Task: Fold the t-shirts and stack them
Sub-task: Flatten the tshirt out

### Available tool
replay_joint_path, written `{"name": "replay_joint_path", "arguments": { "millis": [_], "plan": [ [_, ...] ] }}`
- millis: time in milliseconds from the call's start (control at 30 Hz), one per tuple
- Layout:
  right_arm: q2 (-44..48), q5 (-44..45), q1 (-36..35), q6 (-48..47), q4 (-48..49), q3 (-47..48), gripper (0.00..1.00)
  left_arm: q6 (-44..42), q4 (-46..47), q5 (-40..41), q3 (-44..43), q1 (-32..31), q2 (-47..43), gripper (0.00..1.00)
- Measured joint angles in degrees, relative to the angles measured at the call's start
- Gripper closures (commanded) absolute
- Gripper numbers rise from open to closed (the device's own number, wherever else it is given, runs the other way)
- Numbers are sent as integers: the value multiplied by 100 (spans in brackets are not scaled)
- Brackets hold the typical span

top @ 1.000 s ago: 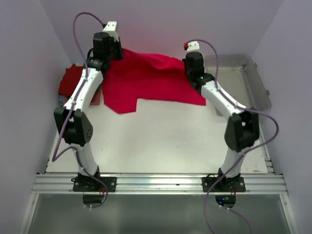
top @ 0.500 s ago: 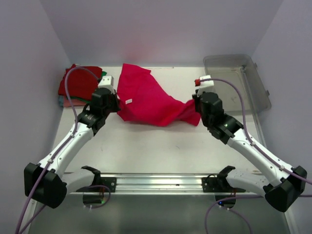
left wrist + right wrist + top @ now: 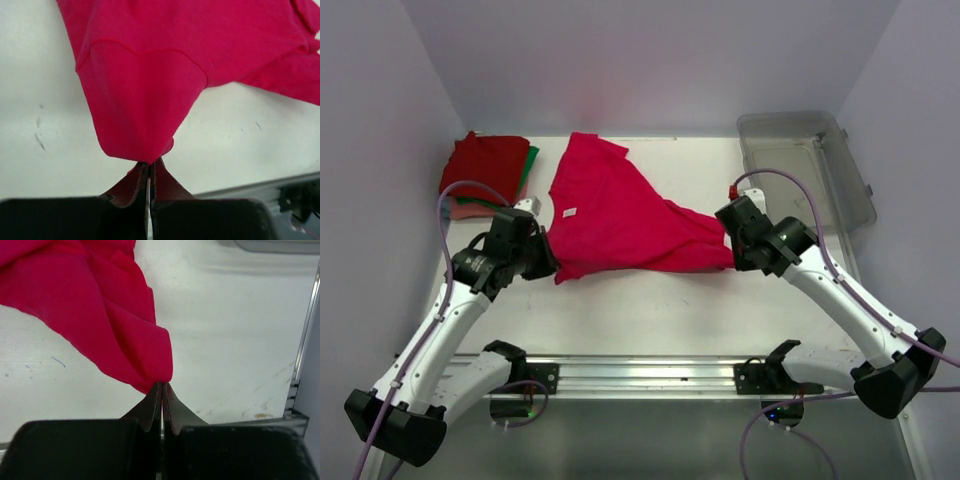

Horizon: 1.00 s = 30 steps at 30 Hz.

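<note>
Step in hand: spreading pink t-shirt [image 3: 620, 215] flat, centre of frame. Cloth bunched at right. Jaws of left gripper [image 3: 546, 266] pinched tight on lower-left corner, jaws of right gripper [image 3: 730, 255] pinched tight on right corner. Folded stack [image 3: 485, 170] upper left. Next move, by judgement: tension cloth, lay flat, release, start fold.

The left arm [image 3: 440, 325] and the right arm [image 3: 850, 300] look the same: long white plastic link shells joined by rounded black joint housings. A thin purple-grey cable [image 3: 441, 225] loops beside each arm and goes down to the black base plates [image 3: 515, 378], which are fixed on a silver aluminium rail [image 3: 640, 375]. Each wrist carries a small white box [image 3: 528, 207]. The left gripper [image 3: 150, 167] and the right gripper [image 3: 162, 390] each have a matte black block body and two dark, thin, wedge-shaped fingers [image 3: 150, 410].
</note>
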<state>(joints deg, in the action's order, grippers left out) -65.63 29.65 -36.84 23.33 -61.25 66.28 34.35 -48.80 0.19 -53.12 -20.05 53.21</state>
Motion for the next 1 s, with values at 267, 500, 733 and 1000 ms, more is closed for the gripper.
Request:
{"name": "replay_joint_path", "arguments": {
  "millis": [267,500,733,1000],
  "plan": [
    [-382,-682,0,557,-1224,356,100,409,-1316,-938,127,-2,-435,100],
    [-710,-1239,0,535,-1419,957,100,442,-2162,-1309,376,0,-356,100],
    [-1093,-1241,-7,570,-1486,1145,25,684,-2444,-1032,-750,0,-361,17],
    [-1228,-457,24,507,-1499,2192,11,693,-1626,-164,-1370,-2,-168,0]
  ]
}}
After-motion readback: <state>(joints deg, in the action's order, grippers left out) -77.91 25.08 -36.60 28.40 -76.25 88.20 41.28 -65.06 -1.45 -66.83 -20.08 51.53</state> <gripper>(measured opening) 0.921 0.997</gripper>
